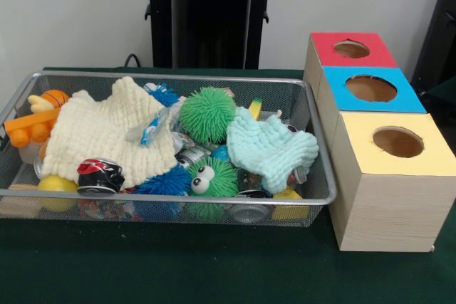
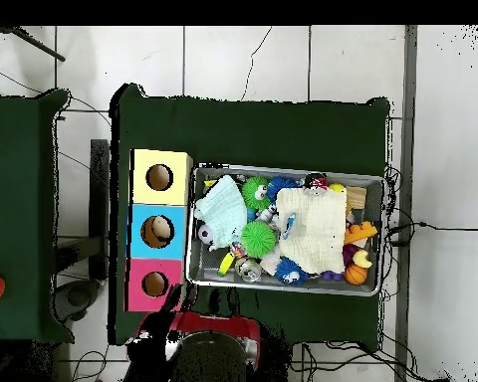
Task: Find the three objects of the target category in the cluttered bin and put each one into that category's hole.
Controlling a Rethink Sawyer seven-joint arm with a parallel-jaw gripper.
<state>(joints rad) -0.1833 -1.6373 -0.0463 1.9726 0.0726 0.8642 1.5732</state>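
Green-clothed desk (image 1: 178,268) lay nearest, bare in front of wire-mesh bin (image 1: 164,197). Bin looked full: cream cloth (image 1: 100,129), mint cloth (image 1: 271,147), green spiky ball (image 1: 206,113), googly-eyed green ball (image 1: 210,178), blue spiky ball (image 1: 165,183), crushed can (image 1: 100,174), orange toy (image 1: 35,120), yellow ball (image 1: 57,184). Red hole and yellow hole (image 1: 397,142) of sorting box beside bin showed nothing clearly dropped in, blue hole showed a pale object inside; judged barely begun, target category unclear. Arm (image 2: 198,338) sat drawn back at desk edge near red hole, off the bin. Fingers: could not tell how open, nothing seen held.
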